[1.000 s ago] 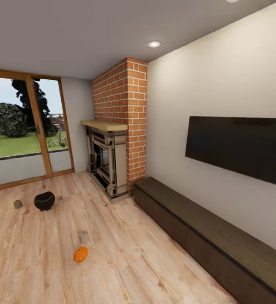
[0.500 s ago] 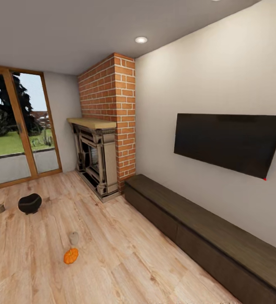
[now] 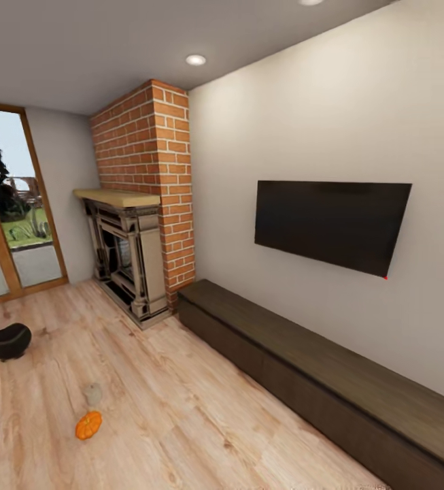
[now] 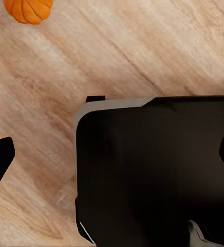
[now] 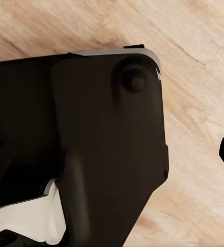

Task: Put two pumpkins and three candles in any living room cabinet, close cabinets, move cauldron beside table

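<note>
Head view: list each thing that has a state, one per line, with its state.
Cabinet: every front shut.
Pumpkin: on the floor, lying tilted.
Candle: on the floor, upright, just beyond the pumpkin.
Cauldron: on the floor, upright.
TV: screen dark.
Ceiling light: lit.
Glass door: looks shut.

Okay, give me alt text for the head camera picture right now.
A long dark-brown cabinet runs along the wall under a wall-mounted TV, beside a red-brick fireplace. On the wood plank floor at left lie a pumpkin, a candle and a black cauldron.
</note>
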{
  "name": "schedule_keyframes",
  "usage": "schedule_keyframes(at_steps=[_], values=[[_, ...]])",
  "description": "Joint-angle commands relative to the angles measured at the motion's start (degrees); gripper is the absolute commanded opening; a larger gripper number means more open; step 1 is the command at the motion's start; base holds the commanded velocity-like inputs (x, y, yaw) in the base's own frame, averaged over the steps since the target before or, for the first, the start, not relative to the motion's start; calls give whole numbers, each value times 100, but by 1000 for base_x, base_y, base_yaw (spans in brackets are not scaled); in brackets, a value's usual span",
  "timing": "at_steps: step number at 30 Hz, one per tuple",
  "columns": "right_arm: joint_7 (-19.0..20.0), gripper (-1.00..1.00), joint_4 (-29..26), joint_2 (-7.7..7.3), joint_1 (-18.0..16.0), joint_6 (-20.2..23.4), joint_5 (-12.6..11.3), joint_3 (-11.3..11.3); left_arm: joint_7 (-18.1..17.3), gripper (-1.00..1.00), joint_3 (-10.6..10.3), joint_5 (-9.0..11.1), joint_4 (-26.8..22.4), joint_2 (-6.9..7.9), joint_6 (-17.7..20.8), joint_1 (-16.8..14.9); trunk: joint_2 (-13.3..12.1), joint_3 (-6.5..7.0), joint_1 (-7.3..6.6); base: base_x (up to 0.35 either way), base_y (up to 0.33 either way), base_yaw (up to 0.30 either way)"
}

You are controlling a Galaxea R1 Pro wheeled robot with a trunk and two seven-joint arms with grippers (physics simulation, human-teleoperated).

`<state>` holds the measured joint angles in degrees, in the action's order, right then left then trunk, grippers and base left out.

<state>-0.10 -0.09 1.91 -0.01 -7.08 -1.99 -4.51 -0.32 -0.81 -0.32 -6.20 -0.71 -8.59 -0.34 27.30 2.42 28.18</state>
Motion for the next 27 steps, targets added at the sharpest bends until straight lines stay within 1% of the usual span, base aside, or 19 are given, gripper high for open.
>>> schedule_keyframes(at_steps=[1, 12, 14, 15, 16, 18, 19, 22, 27], values=[[-1, 100, 2, 2, -1, -21, -21, -42, -3, 100, -7, -3, 5, 1, -20, -1, 3, -3, 2, 0, 0, -269], [-3, 100, 2, 3, 1, -29, -20, -42, -3, 100, -7, -3, 5, -6, -20, -1, 3, -28, 2, 0, 0, -269], [-6, 100, 1, 3, 1, -27, -21, -42, -3, 100, -4, -9, 5, 22, -20, -1, 3, -32, 2, 0, 0, -269], [-7, 100, 0, 3, -1, -25, -21, -42, -3, 100, 0, -7, 5, 64, -20, -1, 3, -35, 2, 0, 0, -269], [-7, 100, 0, 3, 0, -24, -21, -42, -3, 100, 4, -5, 5, 141, -20, -1, 3, -37, 2, 0, 0, -269], [-8, 100, 5, -3, 0, -17, -21, -42, -3, 100, 8, -4, 5, 365, -24, -1, 3, -42, 2, 0, 0, -269], [-8, 100, 7, -4, -1, -12, -21, -43, -3, 100, 6, -4, 5, 417, -26, -1, 3, -44, 2, 0, 0, -269], [-8, 100, 8, -3, -2, -6, -26, -48, -3, 100, 3, -3, 5, 496, -34, -1, 3, -52, 2, 0, 0, -269], [-15, 100, 9, -6, 0, -8, -30, -50, -3, 100, -2, -3, 5, 519, -37, -1, 3, -62, 2, 0, 0, -271]])
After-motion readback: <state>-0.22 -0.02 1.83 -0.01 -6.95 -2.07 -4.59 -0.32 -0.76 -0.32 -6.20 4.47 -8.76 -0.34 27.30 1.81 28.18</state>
